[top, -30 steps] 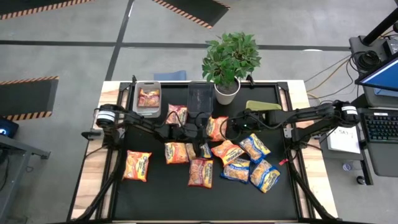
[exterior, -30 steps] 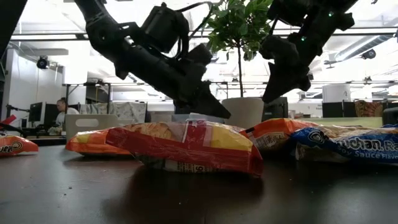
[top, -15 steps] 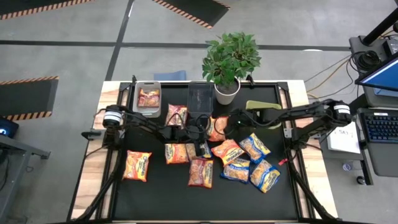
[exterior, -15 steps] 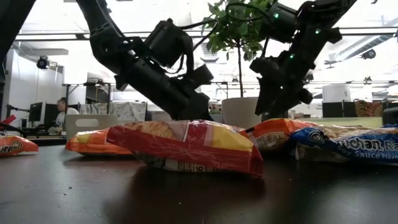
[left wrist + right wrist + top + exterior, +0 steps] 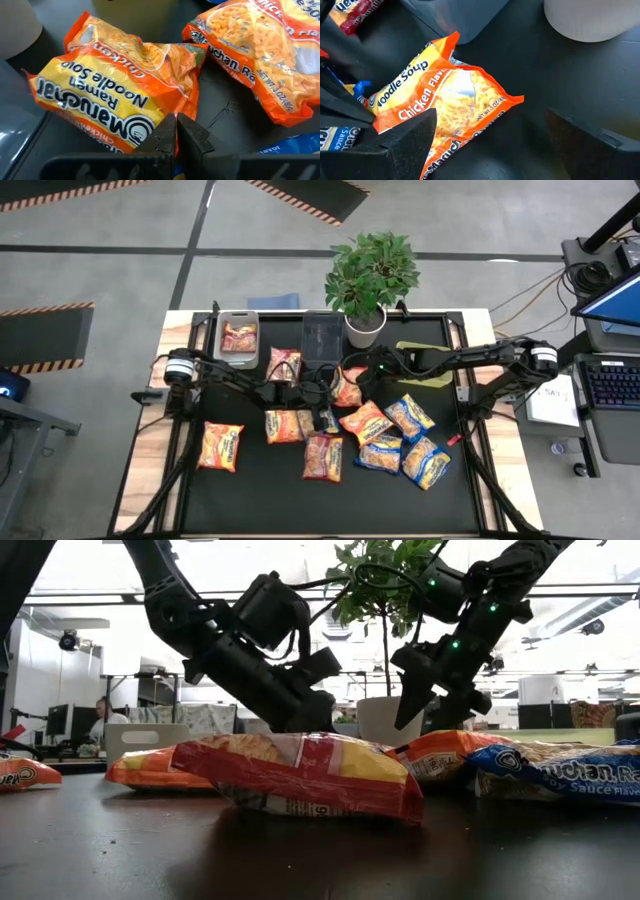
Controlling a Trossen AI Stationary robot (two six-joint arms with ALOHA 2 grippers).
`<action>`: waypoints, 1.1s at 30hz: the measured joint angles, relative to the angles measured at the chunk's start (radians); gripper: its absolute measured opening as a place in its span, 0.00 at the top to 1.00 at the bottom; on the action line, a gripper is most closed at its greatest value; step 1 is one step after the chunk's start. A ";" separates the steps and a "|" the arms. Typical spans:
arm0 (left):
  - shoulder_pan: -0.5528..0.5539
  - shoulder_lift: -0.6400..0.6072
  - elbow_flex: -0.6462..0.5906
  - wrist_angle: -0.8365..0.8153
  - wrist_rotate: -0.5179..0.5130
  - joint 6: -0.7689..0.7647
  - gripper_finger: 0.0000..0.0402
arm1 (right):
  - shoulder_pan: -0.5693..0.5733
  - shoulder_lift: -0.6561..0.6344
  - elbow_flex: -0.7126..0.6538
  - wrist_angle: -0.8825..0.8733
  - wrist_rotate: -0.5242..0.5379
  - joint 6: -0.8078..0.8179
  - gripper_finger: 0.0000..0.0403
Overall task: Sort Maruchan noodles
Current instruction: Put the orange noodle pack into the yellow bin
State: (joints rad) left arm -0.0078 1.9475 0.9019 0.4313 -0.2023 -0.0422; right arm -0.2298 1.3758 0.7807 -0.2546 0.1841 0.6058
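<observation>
Near the middle of the bench (image 5: pixel 240 490), just in front of the dark bin (image 5: pixel 322 338), an orange chicken packet (image 5: pixel 347 387) is lying flat, and both hands are meeting over it. The left hand (image 5: pixel 330 402) is reaching in from the left; in its wrist view its 2 fingers (image 5: pixel 165 132) are sitting pressed together at the packet's near edge, and I cannot tell whether any plastic is caught between them. The right hand (image 5: pixel 355 365) is hovering above the same packet with its fingers spread wide, gripping nothing; the right wrist view is showing the packet (image 5: pixel 447 102) between them, apart from both.

Around this, the other Maruchan noodles (image 5: pixel 385 435) are lying scattered: orange and blue-and-yellow packets to the right, a red-orange packet (image 5: pixel 323 457) toward the front, and 1 orange packet (image 5: pixel 221 446) lying alone at the left. Another red packet (image 5: pixel 284 363) is resting beside the dark bin, and the grey bin (image 5: pixel 236 336) at the back left is holding 1 packet.

A potted plant (image 5: pixel 370 275) is standing at the back edge, just beside the dark bin.
</observation>
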 joint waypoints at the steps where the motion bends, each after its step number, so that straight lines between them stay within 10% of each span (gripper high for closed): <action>1: 0.000 -0.005 -0.002 0.013 0.012 0.000 1.00 | 0.000 -0.001 0.000 -0.001 0.000 -0.003 0.11; 33: 0.006 0.049 0.004 -0.014 -0.108 -0.050 1.00 | -0.010 0.062 -0.001 0.137 0.013 -0.060 0.11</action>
State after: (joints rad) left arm -0.0017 1.9965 0.9058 0.4177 -0.3099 -0.0917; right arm -0.2397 1.4373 0.7799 -0.1180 0.1975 0.5457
